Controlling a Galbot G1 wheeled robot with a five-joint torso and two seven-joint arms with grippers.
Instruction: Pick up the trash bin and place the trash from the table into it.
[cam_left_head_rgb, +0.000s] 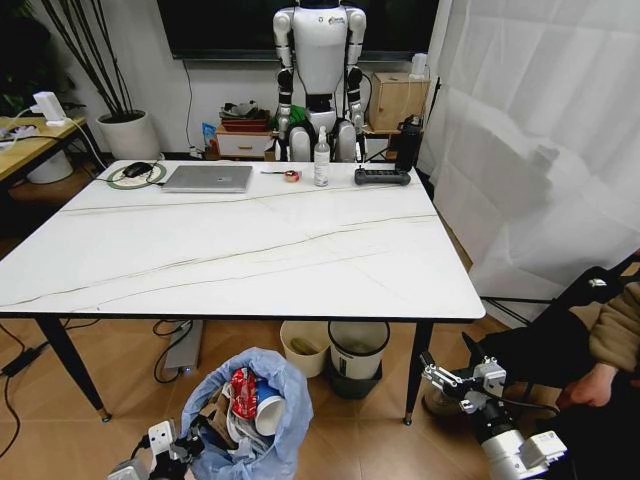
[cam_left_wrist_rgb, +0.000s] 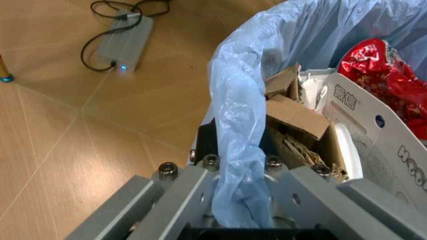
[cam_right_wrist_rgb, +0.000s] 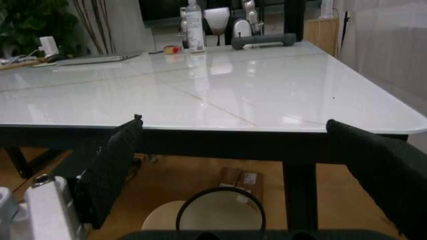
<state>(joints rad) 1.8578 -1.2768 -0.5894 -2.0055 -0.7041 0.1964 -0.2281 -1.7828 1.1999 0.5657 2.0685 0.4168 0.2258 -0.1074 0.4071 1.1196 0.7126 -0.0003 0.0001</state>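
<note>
The trash bin (cam_left_head_rgb: 262, 415), lined with a crinkly light-blue bag, is held up off the floor in front of the table (cam_left_head_rgb: 240, 250). Inside it lies the trash (cam_left_head_rgb: 250, 400): a red wrapper (cam_left_wrist_rgb: 383, 70), brown cardboard (cam_left_wrist_rgb: 297, 112) and a white printed cup (cam_left_wrist_rgb: 373, 135). My left gripper (cam_left_head_rgb: 190, 445) is beside the bin on its left. In the left wrist view, the left gripper (cam_left_wrist_rgb: 240, 172) is shut on the bag's bunched rim (cam_left_wrist_rgb: 233, 125). My right gripper (cam_left_head_rgb: 448, 362) hangs low past the table's front right leg. In the right wrist view, the right gripper (cam_right_wrist_rgb: 233, 125) stands open and holds nothing.
At the table's far edge stand a silver laptop (cam_left_head_rgb: 208, 178), a clear spray bottle (cam_left_head_rgb: 321, 160), a black bar (cam_left_head_rgb: 382, 177) and a black flask (cam_left_head_rgb: 408, 142). Under the table stand a cream bin (cam_left_head_rgb: 303, 345) and a black-rimmed bin (cam_left_head_rgb: 358, 352). A power brick (cam_left_wrist_rgb: 123, 44) with cables lies on the floor.
</note>
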